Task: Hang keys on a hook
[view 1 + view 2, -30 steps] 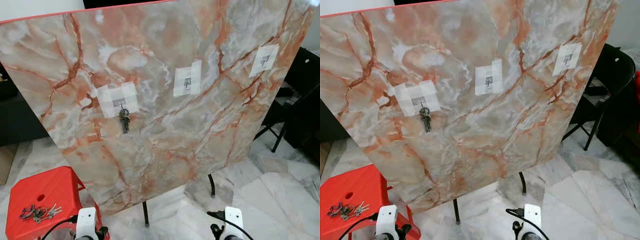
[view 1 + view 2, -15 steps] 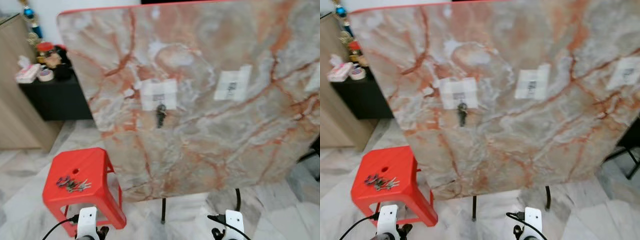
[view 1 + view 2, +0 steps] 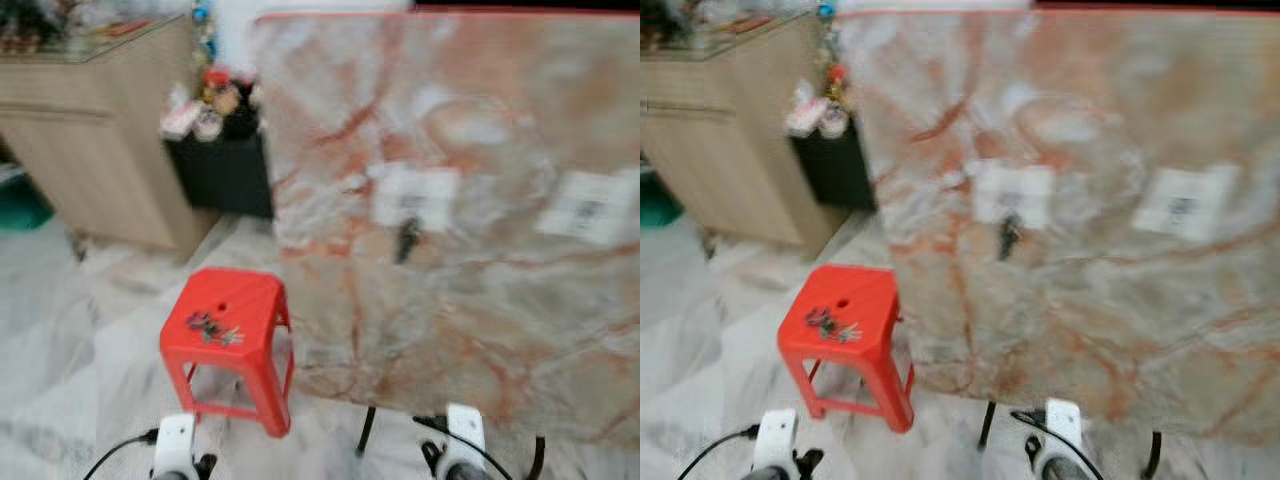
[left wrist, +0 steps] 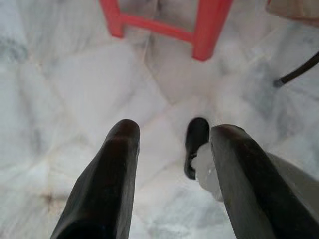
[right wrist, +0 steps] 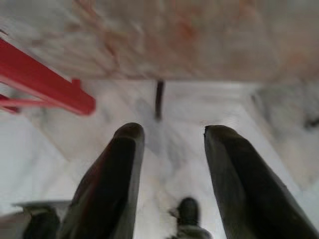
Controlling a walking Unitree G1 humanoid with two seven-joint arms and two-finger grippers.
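Observation:
A small bunch of keys (image 3: 211, 328) lies on top of a red plastic stool (image 3: 235, 345) on the floor, left of centre. Behind it leans a marble-patterned board (image 3: 480, 230) with taped white patches. One set of keys (image 3: 406, 240) hangs from the hook on the left patch (image 3: 415, 197); a second patch (image 3: 588, 207) sits further right. Both arms hang low at the bottom edge. My left gripper (image 4: 172, 164) is open over the floor near the stool's legs. My right gripper (image 5: 172, 164) is open too, pointing at the floor below the board.
A wooden cabinet (image 3: 90, 150) stands at the left, with a black low unit (image 3: 225, 170) carrying small items beside it. Black stand legs (image 3: 365, 432) hold the board up. Pale marble floor (image 3: 90, 340) spreads around the stool. The eye views are blurred.
The camera has swung left and pulled back: board and stool have shifted right in view, and the cabinet has come into sight. Both grippers stay low and open.

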